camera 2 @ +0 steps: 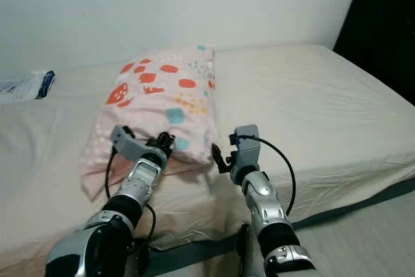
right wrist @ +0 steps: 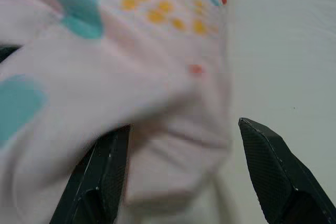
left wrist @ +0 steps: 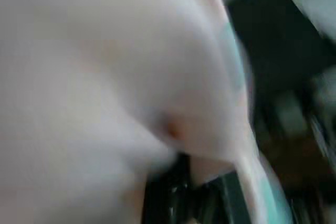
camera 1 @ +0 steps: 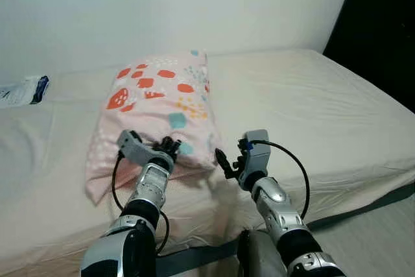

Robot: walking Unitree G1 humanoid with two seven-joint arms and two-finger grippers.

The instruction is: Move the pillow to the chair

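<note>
Pillow sits mid-frame on the bed, not lifted yet. Right hand is open at its corner; the left hand is closed on the pillow. No chair reached, so basically everything's left.

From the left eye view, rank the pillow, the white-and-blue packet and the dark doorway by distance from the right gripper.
1. Pillow: right at the right gripper, on its left.
2. Dark doorway: far right, beyond the bed.
3. White-and-blue packet: far left edge of the bed.

Soft, even indoor light with faint shadows; head views are sharp, the left wrist view heavily blurred.
</note>
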